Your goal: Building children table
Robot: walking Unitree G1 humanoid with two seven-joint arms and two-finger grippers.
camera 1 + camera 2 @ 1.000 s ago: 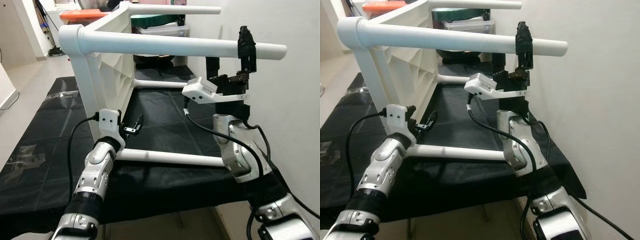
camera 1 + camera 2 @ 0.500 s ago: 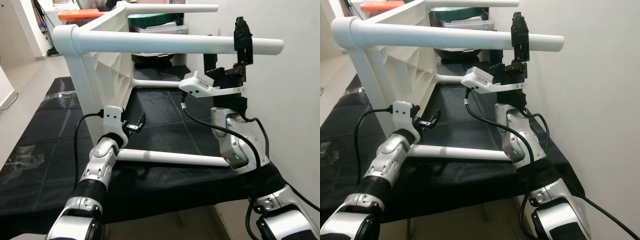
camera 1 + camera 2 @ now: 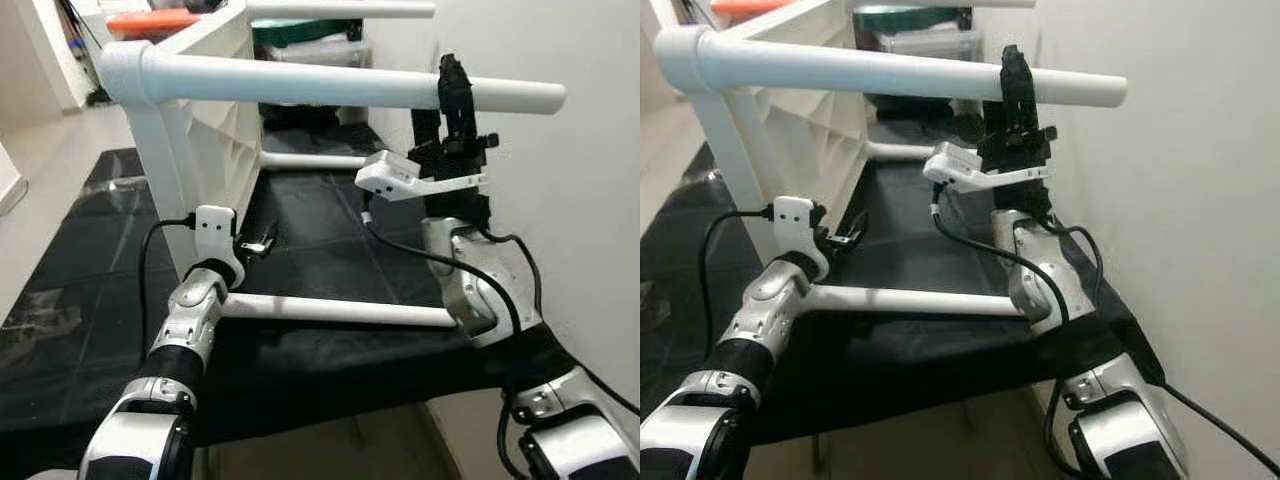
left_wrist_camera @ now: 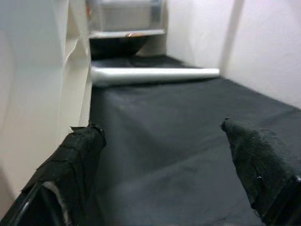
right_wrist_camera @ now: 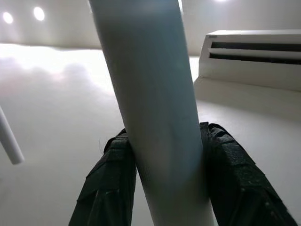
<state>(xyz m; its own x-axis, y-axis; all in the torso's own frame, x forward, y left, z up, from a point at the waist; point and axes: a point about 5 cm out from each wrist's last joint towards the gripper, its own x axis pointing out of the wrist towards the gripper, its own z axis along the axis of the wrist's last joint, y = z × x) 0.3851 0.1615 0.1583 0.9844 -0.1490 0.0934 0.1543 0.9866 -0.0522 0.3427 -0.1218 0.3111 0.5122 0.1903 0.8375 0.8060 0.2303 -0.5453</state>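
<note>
White table (image 3: 205, 120) on its side on black mat (image 3: 330, 255). Right gripper (image 3: 455, 95) clamps upper leg (image 3: 330, 85), upper right. Left gripper (image 4: 162, 155) spread wide above mat, centre-left.

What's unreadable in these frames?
- Table top: its face is turned away, seen edge-on in the eye views.
- Bins behind the table: contents hidden by legs, cut by the top edge.
- Right gripper: the leg covers its pads in the wrist view.
</note>
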